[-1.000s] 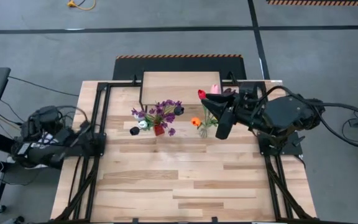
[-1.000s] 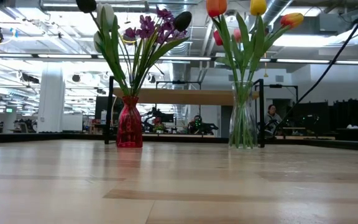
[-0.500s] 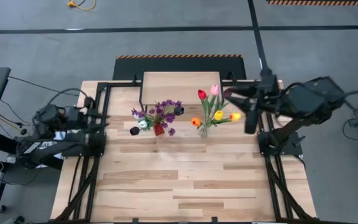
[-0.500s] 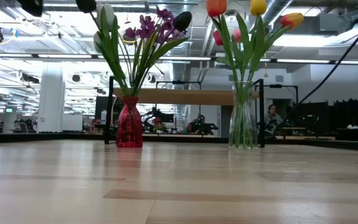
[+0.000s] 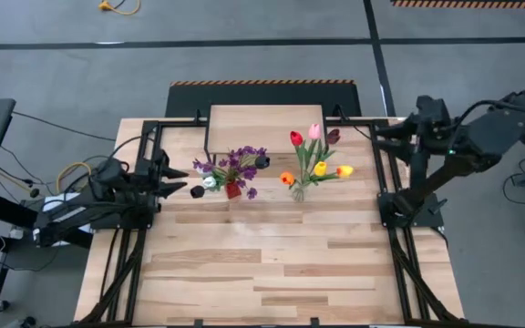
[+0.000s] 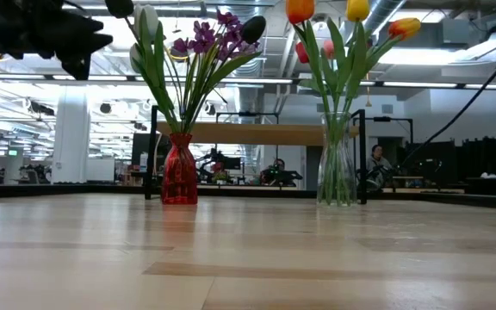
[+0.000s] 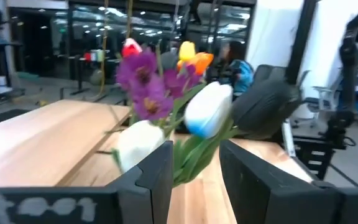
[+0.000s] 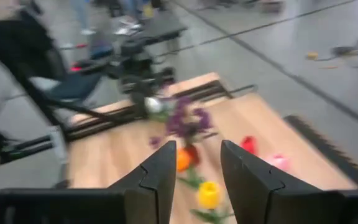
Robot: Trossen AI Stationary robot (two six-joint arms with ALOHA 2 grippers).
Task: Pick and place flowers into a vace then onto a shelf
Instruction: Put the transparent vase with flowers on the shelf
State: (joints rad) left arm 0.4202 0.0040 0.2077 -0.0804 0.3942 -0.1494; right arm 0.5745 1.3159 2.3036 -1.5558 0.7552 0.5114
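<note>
2 vases stand near the centre of the high view: a red vase (image 5: 233, 189) left of centre with purple blossoms and dark and white tulips (image 5: 232, 166), and a clear glass vase (image 5: 299, 191) to its right with red, pink, orange and yellow tulips (image 5: 315, 157). Both stand on the plank table (image 5: 262, 264), just below the shelf (image 5: 253, 123) at upper centre, which carries nothing. The left gripper (image 5: 173, 173) sits at middle left, just beside the red vase's flowers, jaws parted and empty. The right gripper (image 5: 383, 132) hangs at upper right, well apart from the glass vase, jaws parted, grasping nothing.
</note>
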